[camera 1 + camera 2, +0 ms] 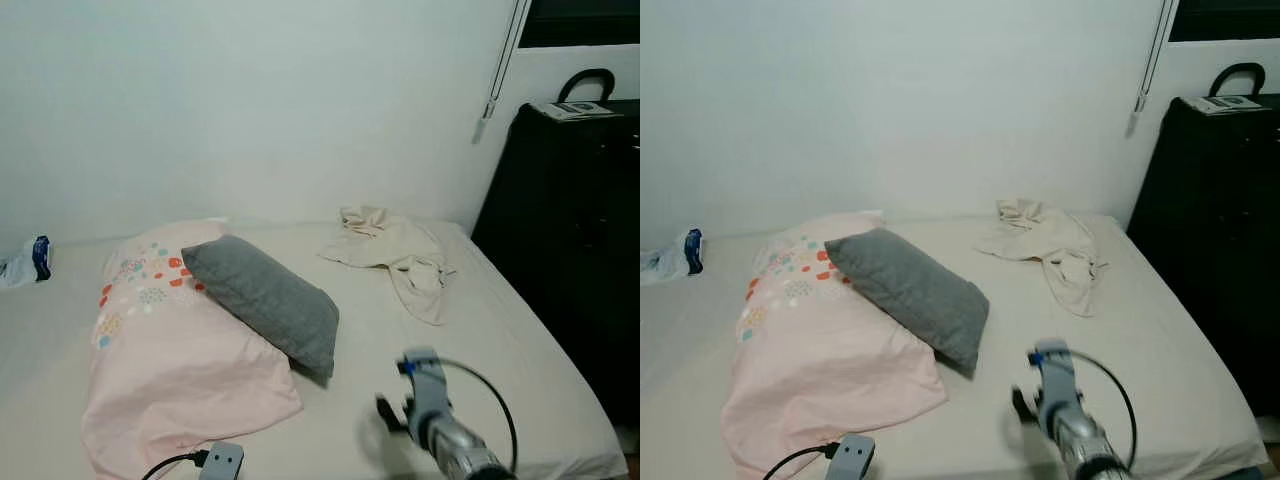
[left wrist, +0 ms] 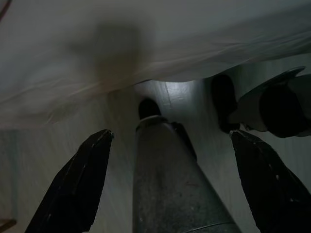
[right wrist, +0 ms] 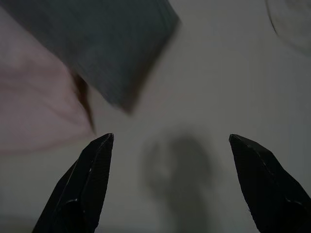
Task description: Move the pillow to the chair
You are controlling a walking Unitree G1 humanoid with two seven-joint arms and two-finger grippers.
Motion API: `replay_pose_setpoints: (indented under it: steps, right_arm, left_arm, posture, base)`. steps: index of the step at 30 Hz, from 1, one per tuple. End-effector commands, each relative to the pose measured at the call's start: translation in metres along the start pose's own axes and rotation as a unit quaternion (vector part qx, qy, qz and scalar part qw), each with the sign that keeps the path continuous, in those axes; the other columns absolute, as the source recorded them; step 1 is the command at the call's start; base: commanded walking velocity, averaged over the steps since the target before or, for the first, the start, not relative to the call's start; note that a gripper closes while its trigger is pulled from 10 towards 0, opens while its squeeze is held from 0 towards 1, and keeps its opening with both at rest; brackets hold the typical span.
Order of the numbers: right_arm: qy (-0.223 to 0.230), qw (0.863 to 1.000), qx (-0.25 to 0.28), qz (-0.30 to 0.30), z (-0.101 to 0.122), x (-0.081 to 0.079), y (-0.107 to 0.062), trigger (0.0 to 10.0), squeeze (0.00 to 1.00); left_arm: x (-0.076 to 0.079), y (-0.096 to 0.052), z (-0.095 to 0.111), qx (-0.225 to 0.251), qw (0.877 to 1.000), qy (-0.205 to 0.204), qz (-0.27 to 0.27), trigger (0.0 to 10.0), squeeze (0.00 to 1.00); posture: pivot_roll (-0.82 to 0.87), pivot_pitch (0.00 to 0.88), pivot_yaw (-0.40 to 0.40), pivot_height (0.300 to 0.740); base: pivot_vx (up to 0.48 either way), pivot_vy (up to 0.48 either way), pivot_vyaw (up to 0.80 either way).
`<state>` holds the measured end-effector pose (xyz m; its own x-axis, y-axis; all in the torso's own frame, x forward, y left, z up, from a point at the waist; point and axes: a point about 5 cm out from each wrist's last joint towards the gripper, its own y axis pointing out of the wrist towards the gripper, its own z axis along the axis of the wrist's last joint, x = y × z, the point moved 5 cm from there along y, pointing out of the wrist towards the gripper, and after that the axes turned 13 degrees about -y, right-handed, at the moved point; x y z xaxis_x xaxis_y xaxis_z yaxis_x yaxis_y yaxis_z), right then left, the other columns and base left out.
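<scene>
A grey pillow (image 1: 265, 298) lies tilted across a larger pink pillow (image 1: 170, 360) with coloured dots, on the left half of the bed (image 1: 510, 340). My right arm (image 1: 440, 425) reaches over the bed's front edge, right of both pillows. In the right wrist view my right gripper (image 3: 170, 137) is open above bare sheet, with the grey pillow's corner (image 3: 112, 53) ahead of its fingers and its own shadow below. My left arm (image 1: 222, 462) hangs low at the front. My left gripper (image 2: 171, 132) is open and points down past the hanging sheet toward the floor.
A crumpled cream cloth (image 1: 395, 250) lies at the back right of the bed. A tall black cabinet (image 1: 570, 230) stands close against the bed's right side. A plastic bag (image 1: 25, 262) sits at the far left by the wall.
</scene>
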<state>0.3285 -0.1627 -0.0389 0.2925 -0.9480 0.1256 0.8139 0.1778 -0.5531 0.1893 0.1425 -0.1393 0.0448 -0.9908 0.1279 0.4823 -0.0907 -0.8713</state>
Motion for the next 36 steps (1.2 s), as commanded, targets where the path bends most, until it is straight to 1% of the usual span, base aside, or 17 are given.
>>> replay_pose_setpoints:
  steps: [1, 2, 3, 4, 5, 7, 8, 11, 13, 15, 16, 22, 23, 25, 26, 29, 36]
  right_arm:
    - [0.007, 1.000, 0.021, 0.004, 0.011, -0.001, 0.002, 10.0, 0.00]
    - [0.007, 1.000, 0.021, 0.004, 0.011, -0.001, 0.002, 10.0, 0.00]
    - [0.000, 0.998, 0.054, 0.017, 0.034, -0.001, 0.005, 10.0, 0.00]
    - [-0.019, 0.997, 0.067, 0.025, 0.045, -0.003, 0.007, 10.0, 0.00]
    - [-0.019, 0.997, 0.067, 0.025, 0.045, -0.003, 0.007, 10.0, 0.00]
    - [-0.041, 0.994, 0.094, 0.035, 0.065, -0.008, 0.010, 10.0, 0.00]
    - [-0.041, 0.994, 0.094, 0.035, 0.065, -0.008, 0.010, 10.0, 0.00]
    - [-0.001, 0.991, 0.125, 0.040, 0.090, -0.007, 0.012, 10.0, 0.00]
    - [0.011, 0.990, 0.131, 0.043, 0.095, -0.007, 0.012, 10.0, 0.00]
    - [0.018, 0.989, 0.136, 0.051, 0.103, -0.008, 0.013, 10.0, 0.00]
    - [0.017, 0.989, 0.139, 0.054, 0.105, -0.007, 0.012, 10.0, 0.00]
    - [-0.025, 0.991, 0.121, 0.059, 0.096, -0.008, 0.012, 10.0, 0.00]
    - [-0.025, 0.991, 0.121, 0.059, 0.096, -0.008, 0.012, 10.0, 0.00]
    - [-0.045, 0.991, 0.112, 0.059, 0.092, -0.009, 0.013, 10.0, 0.00]
    - [-0.068, 0.991, 0.102, 0.061, 0.086, -0.012, 0.013, 10.0, 0.00]
    - [-0.094, 0.989, 0.092, 0.064, 0.081, -0.014, 0.013, 10.0, 0.00]
    - [-0.099, 0.988, 0.105, 0.055, 0.087, -0.008, 0.012, 10.0, 0.00]
  left_arm:
    - [-0.004, 0.000, -0.002, -0.003, 1.000, 0.002, 0.006, 10.0, 0.00]
    - [-0.004, 0.000, -0.002, -0.003, 1.000, 0.002, 0.006, 10.0, 0.00]
    - [-0.004, -0.001, -0.002, -0.002, 1.000, 0.001, 0.007, 10.0, 0.00]
    - [-0.005, -0.001, -0.002, 0.000, 1.000, 0.001, 0.010, 10.0, 0.00]
    - [-0.005, -0.001, -0.002, 0.000, 1.000, 0.001, 0.010, 10.0, 0.00]
    - [-0.007, -0.001, -0.001, 0.002, 1.000, 0.000, 0.016, 10.0, 0.00]
    - [-0.007, -0.001, -0.001, 0.002, 1.000, 0.000, 0.016, 10.0, 0.00]
    - [-0.014, -0.001, 0.014, 0.028, 0.999, -0.022, 0.034, 10.0, 0.00]
    - [-0.016, -0.001, 0.019, 0.037, 0.998, -0.031, 0.040, 10.0, 0.00]
    - [-0.022, -0.001, 0.042, 0.071, 0.995, -0.056, 0.052, 10.0, 0.00]
    - [-0.025, -0.002, 0.050, 0.083, 0.993, -0.060, 0.058, 10.0, 0.00]
    - [-0.030, -0.004, 0.069, 0.111, 0.988, -0.081, 0.067, 10.0, 0.00]
    - [-0.030, -0.004, 0.069, 0.111, 0.988, -0.081, 0.067, 10.0, 0.00]
    - [-0.030, -0.004, 0.070, 0.112, 0.988, -0.081, 0.065, 10.0, 0.00]
    - [-0.028, -0.004, 0.071, 0.113, 0.988, -0.079, 0.062, 10.0, 0.00]
    - [-0.025, -0.003, 0.070, 0.114, 0.989, -0.077, 0.057, 10.0, 0.00]
    - [-0.020, -0.002, 0.065, 0.111, 0.990, -0.075, 0.046, 10.0, 0.00]
  posture:
    - [-0.07, 0.000, 0.002, 0.740]
    - [-0.07, 0.000, 0.002, 0.740]
    - [-0.07, 0.000, 0.001, 0.740]
    - [-0.07, 0.000, 0.001, 0.740]
    - [-0.07, 0.000, 0.001, 0.740]
    - [-0.07, 0.000, 0.004, 0.740]
    - [-0.07, 0.000, 0.004, 0.740]
    - [-0.06, 0.000, 0.007, 0.740]
    - [-0.06, 0.000, 0.007, 0.740]
    - [-0.06, 0.000, 0.008, 0.725]
    - [-0.06, 0.000, 0.007, 0.715]
    - [-0.07, 0.000, 0.011, 0.685]
    - [-0.07, 0.000, 0.011, 0.685]
    - [-0.07, 0.000, 0.013, 0.680]
    - [-0.08, 0.000, 0.014, 0.675]
    - [-0.08, 0.000, 0.015, 0.665]
    - [-0.09, 0.000, 0.017, 0.640]
  base:
    - [0.000, 0.000, 0.00]
    - [0.000, 0.000, 0.00]
    - [0.000, 0.000, 0.00]
    - [0.000, 0.000, 0.00]
    - [0.000, 0.000, 0.00]
    - [0.000, 0.000, 0.00]
    - [0.000, 0.000, 0.00]
    - [0.000, 0.000, 0.00]
    - [0.000, 0.000, 0.00]
    - [0.000, 0.000, 0.00]
    - [0.000, 0.000, 0.00]
    - [0.000, 0.000, 0.00]
    - [0.000, 0.000, 0.00]
    - [0.000, 0.000, 0.00]
    - [0.000, 0.000, 0.00]
    - [0.000, 0.000, 0.00]
    - [0.000, 0.000, 0.00]
